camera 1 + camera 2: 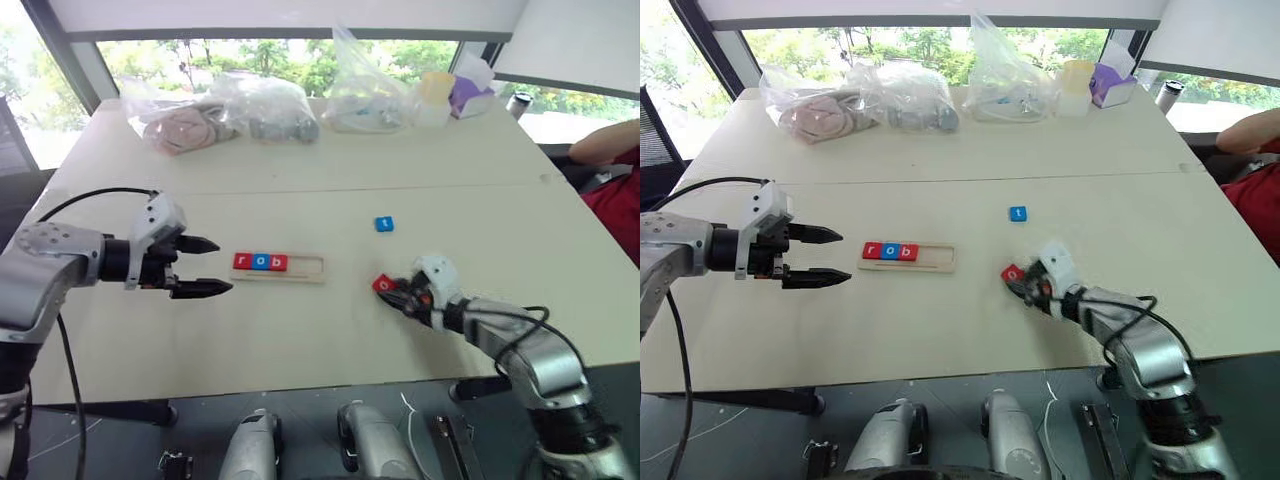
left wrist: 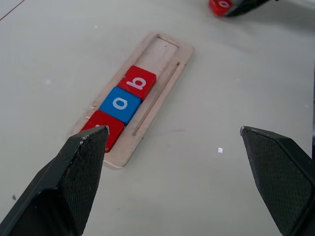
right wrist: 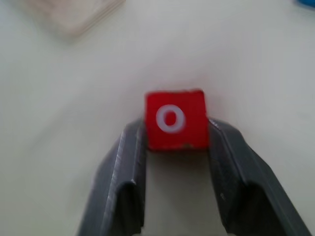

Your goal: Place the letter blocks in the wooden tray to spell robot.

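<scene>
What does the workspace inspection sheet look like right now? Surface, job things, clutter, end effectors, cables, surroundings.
Surface: pale table, seam across its middle.
Job's things: wooden tray holds red r, blue o, red b at its left end; two slots free. Red o block held above the table right of the tray. Blue t block lies apart, farther back.
Clutter: plastic bags and small containers along the far edge.
End effectors: left end effector open, hovering left of the tray. Right end effector closed on the red o block's sides.
Cables: black cable looping over the left arm.
Surroundings: windows with greenery; a person's arm at far right.
</scene>
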Motion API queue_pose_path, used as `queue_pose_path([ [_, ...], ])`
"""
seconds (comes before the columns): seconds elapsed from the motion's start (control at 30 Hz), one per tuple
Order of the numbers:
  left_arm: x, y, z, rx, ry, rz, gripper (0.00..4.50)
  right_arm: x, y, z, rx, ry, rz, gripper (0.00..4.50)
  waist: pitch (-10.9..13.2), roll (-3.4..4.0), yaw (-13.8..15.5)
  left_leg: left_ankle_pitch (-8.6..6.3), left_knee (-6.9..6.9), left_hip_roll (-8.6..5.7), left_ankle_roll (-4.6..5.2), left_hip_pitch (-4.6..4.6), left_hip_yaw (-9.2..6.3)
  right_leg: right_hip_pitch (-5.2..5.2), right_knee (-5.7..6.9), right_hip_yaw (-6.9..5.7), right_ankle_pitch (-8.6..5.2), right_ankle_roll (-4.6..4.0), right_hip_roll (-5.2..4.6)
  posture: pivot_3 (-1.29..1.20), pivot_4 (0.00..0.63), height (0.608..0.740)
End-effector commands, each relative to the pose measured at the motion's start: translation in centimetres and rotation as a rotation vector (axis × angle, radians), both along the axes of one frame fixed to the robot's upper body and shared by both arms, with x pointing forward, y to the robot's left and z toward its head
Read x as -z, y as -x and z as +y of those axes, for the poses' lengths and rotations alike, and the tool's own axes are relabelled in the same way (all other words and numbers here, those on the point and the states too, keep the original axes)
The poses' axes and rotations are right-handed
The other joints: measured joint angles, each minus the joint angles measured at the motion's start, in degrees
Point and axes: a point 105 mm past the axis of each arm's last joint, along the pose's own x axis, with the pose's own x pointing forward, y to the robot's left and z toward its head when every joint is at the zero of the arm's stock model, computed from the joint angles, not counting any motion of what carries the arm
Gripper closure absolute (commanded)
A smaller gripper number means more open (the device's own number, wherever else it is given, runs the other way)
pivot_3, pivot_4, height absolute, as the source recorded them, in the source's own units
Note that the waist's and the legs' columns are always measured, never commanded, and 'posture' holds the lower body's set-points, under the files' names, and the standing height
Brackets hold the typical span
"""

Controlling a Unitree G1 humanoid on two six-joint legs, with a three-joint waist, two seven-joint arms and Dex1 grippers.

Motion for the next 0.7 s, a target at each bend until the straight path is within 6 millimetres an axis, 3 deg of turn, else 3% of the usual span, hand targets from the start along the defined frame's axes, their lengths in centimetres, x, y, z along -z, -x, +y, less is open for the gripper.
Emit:
queue_pose_path([
  [0.03,-1.5,0.2,-0.5,0.021,0.019,-0.05,0.0,-0.3,0.5,1.6,0.13,-0.015,0.053,3.37,0.0,0.0,0.4,0.0,-0.01,-0.01,-0.01,0.04,-0.06,-0.02,0.18,0.0,-0.04,0.02,0.0,0.0,0.15,0.74],
  [0.17,-1.4,0.0,-0.7,0.024,0.015,-0.05,0.0,1.3,0.6,2.5,0.25,0.063,0.121,3.37,0.0,0.03,0.9,0.0,-0.05,-0.07,-0.01,0.04,-0.13,-0.02,0.23,-0.09,-0.18,-0.1,-0.06,0.0,0.15,0.74],
  [0.37,-1.5,-0.1,-0.5,0.025,0.008,-0.053,0.0,1.6,-0.2,2.4,0.295,0.235,0.092,3.37,0.0,0.0,0.4,0.0,0.14,-0.18,-0.01,0.06,0.04,0.14,0.08,-0.05,-0.17,-0.1,-0.24,0.0,0.15,0.74],
  [0.5,-1.4,-0.1,-0.5,0.03,0.004,-0.054,0.0,1.9,0.1,2.6,0.28,0.209,0.105,1.44,0.0,-0.03,0.4,0.0,0.11,-0.16,-0.01,0.06,0.0,0.14,0.08,-0.06,-0.17,-0.1,-0.21,0.0,0.15,0.74],
  [0.6,-1.4,0.0,-0.6,0.043,0.001,-0.053,0.0,0.8,0.1,1.9,0.275,0.215,0.059,0.03,0.0,-0.03,0.4,0.0,0.07,-0.15,-0.01,0.06,-0.02,0.13,0.08,-0.07,-0.18,-0.08,-0.17,0.0,0.15,0.74],
  [0.7,-1.3,0.2,-0.6,0.079,-0.023,-0.044,0.0,-1.6,0.4,1.4,0.225,0.208,-0.03,0.03,0.0,-0.01,0.4,0.0,0.08,-0.16,-0.01,0.06,-0.01,0.12,0.07,-0.06,-0.18,-0.07,-0.18,0.0,0.15,0.74],
])
